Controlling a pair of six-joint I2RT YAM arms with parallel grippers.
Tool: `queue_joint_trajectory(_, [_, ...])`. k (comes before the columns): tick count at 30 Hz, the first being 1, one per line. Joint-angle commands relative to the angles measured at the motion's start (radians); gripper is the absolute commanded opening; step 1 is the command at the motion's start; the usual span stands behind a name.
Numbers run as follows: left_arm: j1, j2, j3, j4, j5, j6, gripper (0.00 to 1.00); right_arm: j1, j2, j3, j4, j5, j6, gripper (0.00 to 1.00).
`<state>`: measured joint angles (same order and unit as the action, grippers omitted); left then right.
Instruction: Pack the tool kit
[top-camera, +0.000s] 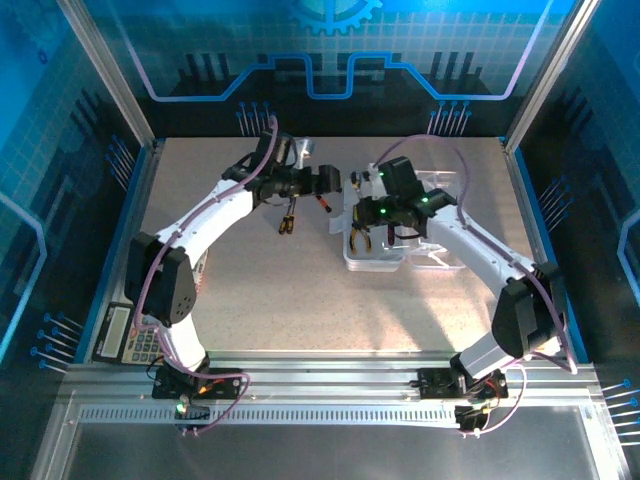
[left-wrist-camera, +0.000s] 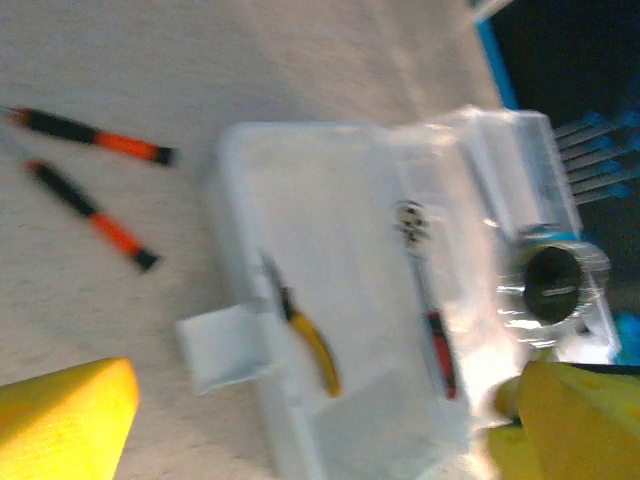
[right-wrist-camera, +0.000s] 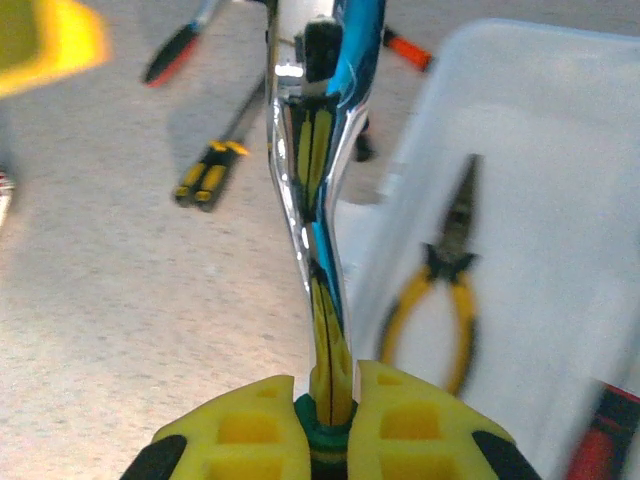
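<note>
A speckled table (top-camera: 300, 300) carried an open clear case (left-wrist-camera: 330, 200), right of centre toward the far edge. The left gripper (top-camera: 330, 182) hovered near the case's far left corner, fingers spread wide. The right gripper (right-wrist-camera: 328, 400) was clamped on a chrome wrench (right-wrist-camera: 310, 150) beside the case's left edge. Inside the case lay yellow-handled pliers (right-wrist-camera: 440, 290). Several screwdrivers (left-wrist-camera: 95, 135) lay on the table just left of it.

1. The left white-and-black arm (top-camera: 205, 225) reached from its base toward one o'clock, and its yellow-fingered left gripper (top-camera: 333, 181) stood with its jaws spread wide.
2. The right white-and-black arm (top-camera: 472, 247) reached toward eleven o'clock, and its right gripper (right-wrist-camera: 333, 395) was clamped on a chrome metal wrench (right-wrist-camera: 305, 200).
</note>
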<state>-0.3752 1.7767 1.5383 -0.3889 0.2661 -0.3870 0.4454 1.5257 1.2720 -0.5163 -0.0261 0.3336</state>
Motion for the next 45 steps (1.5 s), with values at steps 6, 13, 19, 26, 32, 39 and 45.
queue_joint_trajectory(6, [0.097,0.025,0.028,-0.240,-0.307,0.171,0.99,-0.106,-0.050,-0.039,-0.134,0.221,-0.084,0.00])
queue_joint_trajectory(13, [0.099,0.034,-0.030,-0.224,-0.328,0.164,0.99,-0.111,0.024,-0.047,-0.107,0.283,-0.079,0.00])
queue_joint_trajectory(19, [0.101,0.035,-0.048,-0.225,-0.331,0.166,0.99,-0.111,0.086,-0.036,-0.070,0.298,-0.056,0.00])
queue_joint_trajectory(26, [0.103,0.046,-0.046,-0.225,-0.328,0.171,0.99,-0.111,0.110,-0.039,-0.032,0.325,-0.027,0.03])
queue_joint_trajectory(32, [0.104,0.063,-0.049,-0.226,-0.322,0.172,0.99,-0.111,0.123,-0.027,-0.034,0.312,-0.030,0.17])
queue_joint_trajectory(39, [0.108,0.084,-0.061,-0.219,-0.315,0.174,0.99,-0.111,0.113,-0.009,-0.051,0.294,-0.050,0.28])
queue_joint_trajectory(45, [0.116,0.108,-0.101,-0.209,-0.312,0.166,0.99,-0.109,0.078,0.013,-0.080,0.277,-0.067,0.37])
